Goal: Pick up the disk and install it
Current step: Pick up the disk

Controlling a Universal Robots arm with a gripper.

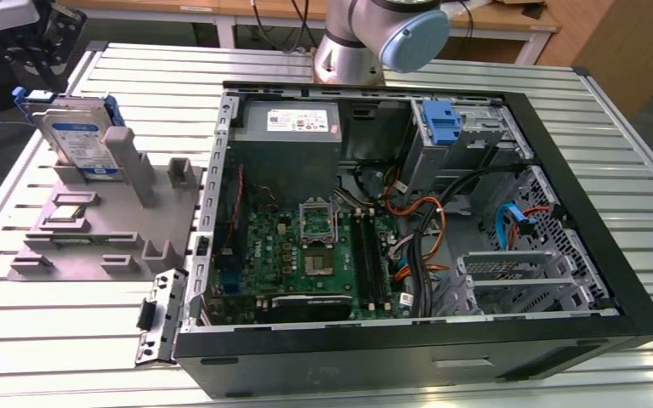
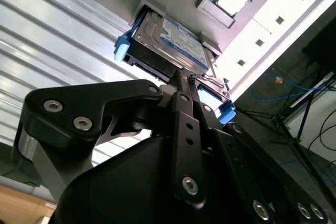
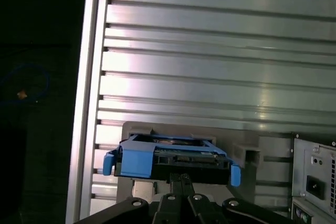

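One slatted, apparently aluminium table point(image 1: 54, 357) carries the upright disk point(image 1: 82, 140).

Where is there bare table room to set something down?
Bare slats run from the grey fixture to the table edge nearest the exterior camera, and between the fixture and the arm base. The computer case interior is crowded; the end effector is at the disk.
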